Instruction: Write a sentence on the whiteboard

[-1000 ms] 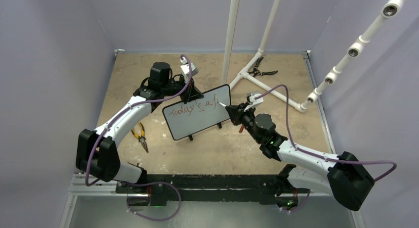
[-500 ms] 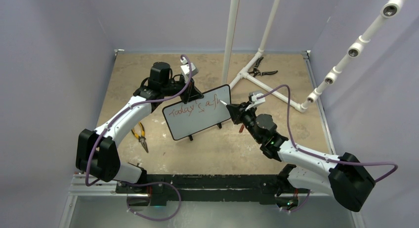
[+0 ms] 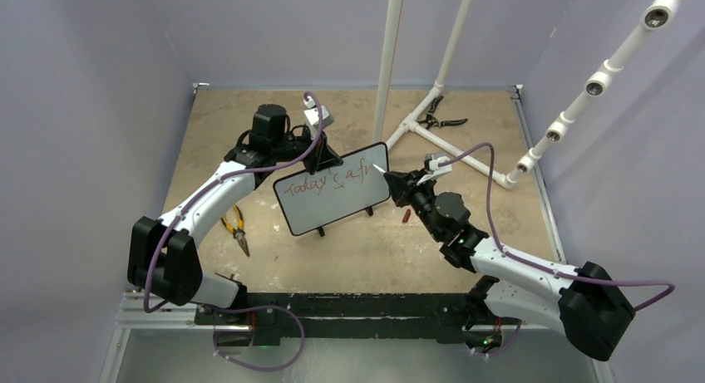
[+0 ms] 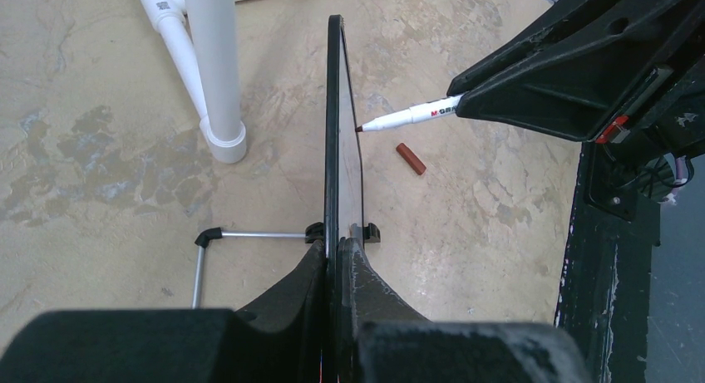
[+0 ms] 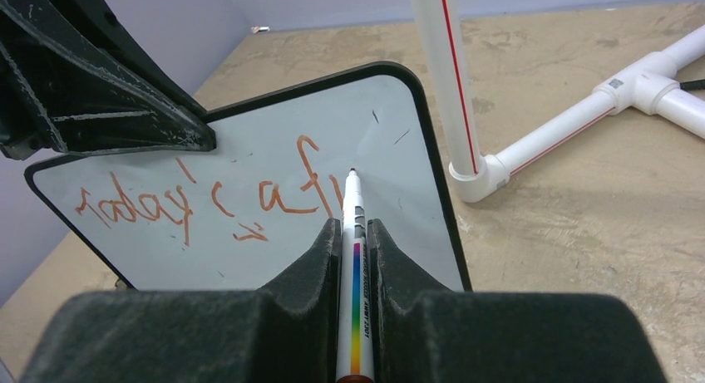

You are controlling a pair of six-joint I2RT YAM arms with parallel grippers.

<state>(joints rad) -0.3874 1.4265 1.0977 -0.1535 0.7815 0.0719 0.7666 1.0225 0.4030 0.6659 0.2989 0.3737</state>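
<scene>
Left claw (image 4: 337,248) clamps the whiteboard (image 5: 274,121) edge as brace; right claw (image 5: 352,233), closed on the marker (image 5: 352,202), lets me extend the sentence (image 5: 208,202) just ahead.

Small white whiteboard (image 3: 337,204), thin black frame, rounded corners. Upright on small black feet, long side level. Clamped at upper edge between left gripper (image 4: 336,248) fingers, edge-on from that wrist. Writing face turned toward right gripper (image 5: 353,233), right end nearest it. Red cursive sentence (image 5: 208,202), single line across upper half, roughly "Today's a f" plus one more stroke, unfinished. Starts just below left gripper, ends straight ahead of right gripper, just left of marker (image 5: 352,202) tip. Tip contact with surface unclear.
</scene>
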